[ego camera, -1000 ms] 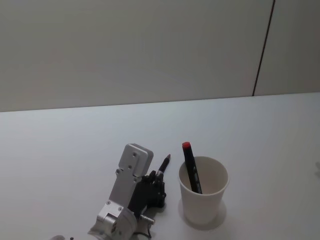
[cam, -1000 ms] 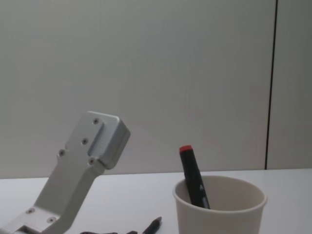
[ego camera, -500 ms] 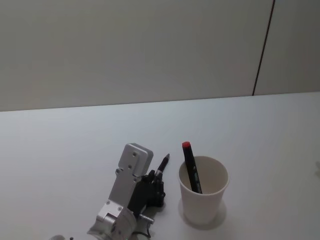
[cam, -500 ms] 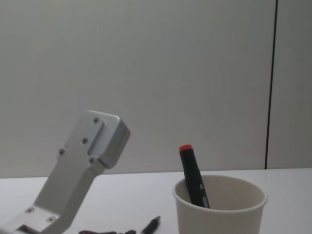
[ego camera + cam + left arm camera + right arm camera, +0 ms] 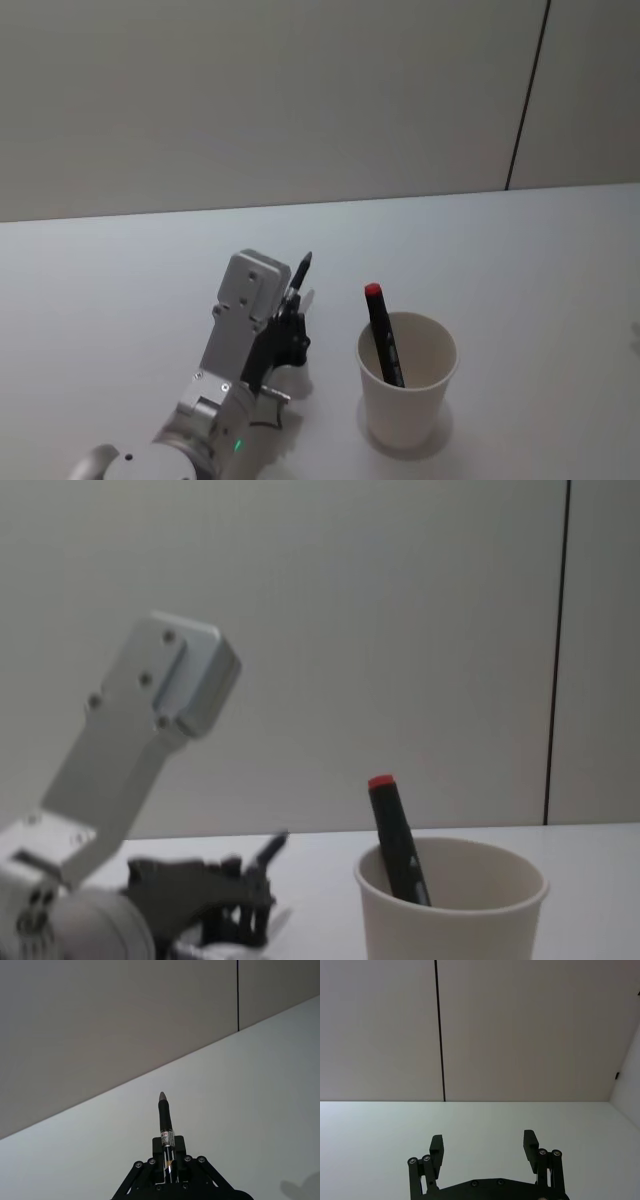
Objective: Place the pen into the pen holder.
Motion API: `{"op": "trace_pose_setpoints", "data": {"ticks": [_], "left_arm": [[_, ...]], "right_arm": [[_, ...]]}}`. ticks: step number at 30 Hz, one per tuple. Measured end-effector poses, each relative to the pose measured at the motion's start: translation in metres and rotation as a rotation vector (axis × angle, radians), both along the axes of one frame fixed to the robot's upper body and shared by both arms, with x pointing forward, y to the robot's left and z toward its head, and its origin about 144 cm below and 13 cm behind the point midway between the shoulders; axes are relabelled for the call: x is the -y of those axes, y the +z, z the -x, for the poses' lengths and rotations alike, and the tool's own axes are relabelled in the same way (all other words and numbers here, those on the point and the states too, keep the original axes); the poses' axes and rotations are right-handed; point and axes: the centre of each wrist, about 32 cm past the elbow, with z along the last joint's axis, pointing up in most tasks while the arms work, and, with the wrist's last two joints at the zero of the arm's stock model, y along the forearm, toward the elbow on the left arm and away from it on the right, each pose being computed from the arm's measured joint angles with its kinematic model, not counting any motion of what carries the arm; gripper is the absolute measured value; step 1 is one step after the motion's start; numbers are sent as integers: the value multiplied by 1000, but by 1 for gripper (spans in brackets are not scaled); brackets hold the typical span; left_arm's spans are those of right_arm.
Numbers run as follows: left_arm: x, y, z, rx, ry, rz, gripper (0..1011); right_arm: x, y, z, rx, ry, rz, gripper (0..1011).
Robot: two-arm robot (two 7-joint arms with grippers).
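Now carrying the pen (image 5: 164,1112) in the left gripper (image 5: 169,1154), clamped on the lower barrel, tip angled up, just left of the holder (image 5: 408,398); best to raise above the rim first, then cross over the opening; bring nearer upright before letting go; aim for the side free of the red-capped marker (image 5: 381,335) leaning inside; release low, so as not to topple the holder; right gripper (image 5: 485,1147) parked away from the holder, fingers apart.
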Motion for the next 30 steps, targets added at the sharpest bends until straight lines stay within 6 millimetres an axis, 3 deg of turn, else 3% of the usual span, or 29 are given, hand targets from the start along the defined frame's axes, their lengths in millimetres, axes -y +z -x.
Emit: {"op": "trace_pose_setpoints", "data": {"ticks": [30], "left_arm": [[-8,45,-26,342,41,126,138]], "right_arm": [[0,0,0,0,0,0,1001]]}}
